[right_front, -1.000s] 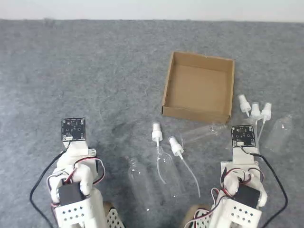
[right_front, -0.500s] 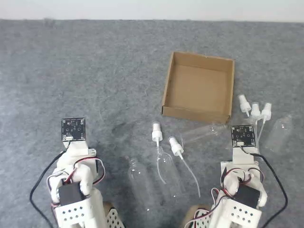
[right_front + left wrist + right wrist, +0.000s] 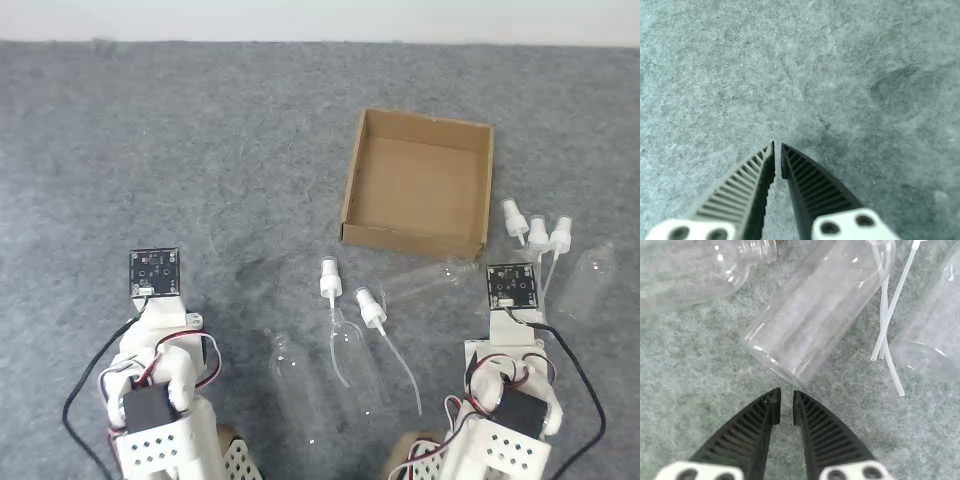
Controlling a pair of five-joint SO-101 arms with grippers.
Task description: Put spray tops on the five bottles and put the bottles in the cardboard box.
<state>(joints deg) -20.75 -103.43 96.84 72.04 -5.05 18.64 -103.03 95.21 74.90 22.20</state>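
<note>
Table (image 3: 150,140): bare on left arm's side.
Left hand (image 3: 777,149): clenched over bare table.
Right hand (image 3: 784,396): clenched, just beside bottle (image 3: 815,310) base.

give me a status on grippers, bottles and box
Left gripper shut, empty, over mat. Right gripper shut, empty, just short of a lying bottle. Spray tops loose, cardboard box holds no bottles. Nothing in the way.

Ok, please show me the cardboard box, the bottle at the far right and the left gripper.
cardboard box (image 3: 420,190), high view, bare inner floor.
bottle at the far right (image 3: 585,280), high view, middle of its body.
left gripper (image 3: 777,145), left wrist view, midway between its fingertips.
</note>
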